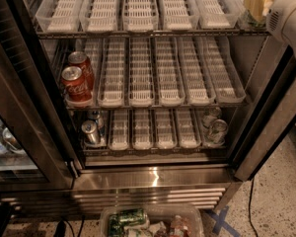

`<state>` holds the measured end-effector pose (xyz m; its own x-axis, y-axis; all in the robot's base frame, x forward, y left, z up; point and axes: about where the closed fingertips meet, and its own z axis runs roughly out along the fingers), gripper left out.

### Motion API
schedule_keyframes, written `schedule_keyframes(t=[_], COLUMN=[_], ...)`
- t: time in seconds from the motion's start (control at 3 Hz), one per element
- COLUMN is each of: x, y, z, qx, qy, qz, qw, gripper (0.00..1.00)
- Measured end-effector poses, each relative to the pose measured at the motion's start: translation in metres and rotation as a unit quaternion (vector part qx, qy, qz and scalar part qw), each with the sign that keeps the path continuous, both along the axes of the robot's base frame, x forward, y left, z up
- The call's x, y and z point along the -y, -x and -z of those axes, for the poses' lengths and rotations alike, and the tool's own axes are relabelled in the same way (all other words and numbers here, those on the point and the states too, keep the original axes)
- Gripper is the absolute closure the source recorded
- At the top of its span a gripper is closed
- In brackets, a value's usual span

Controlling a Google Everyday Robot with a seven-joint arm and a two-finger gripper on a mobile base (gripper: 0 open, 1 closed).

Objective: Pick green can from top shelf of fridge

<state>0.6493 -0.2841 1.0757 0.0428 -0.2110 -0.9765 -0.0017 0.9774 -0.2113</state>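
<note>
White vented arm casing (288,15), pale-yellow tool (257,4) at top right.

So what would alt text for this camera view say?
An open steel fridge with white slotted trays on three wire shelves; the robot's gripper is at the upper right, beside the top shelf. Red cola cans stand middle-left, silver cans on the bottom shelf.

White "Coca-Cola" script on the front red can (75,87); pincer (257,4) at top right.

The arm (289,15) sits upper right, its claw (257,3) at the top edge.
</note>
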Motion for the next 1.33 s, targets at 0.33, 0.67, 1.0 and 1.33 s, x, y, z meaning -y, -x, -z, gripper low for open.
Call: schedule_keyframes(t=[0.33,0.67,1.0,1.33], x=[-0.004,-0.004,-0.004,-0.009], y=[-0.003,-0.003,-0.003,0.001], z=[0.003,0.003,0.002,-0.011], qx=[-0.005,-0.005,-0.005,0.003], qy=[-0.003,-0.003,-0.004,-0.013], qz=[-0.008,-0.008,-0.008,-0.015], qw=[1.0000,1.0000,0.9999,0.9998], gripper=[0.72,0.95,1.00,1.00])
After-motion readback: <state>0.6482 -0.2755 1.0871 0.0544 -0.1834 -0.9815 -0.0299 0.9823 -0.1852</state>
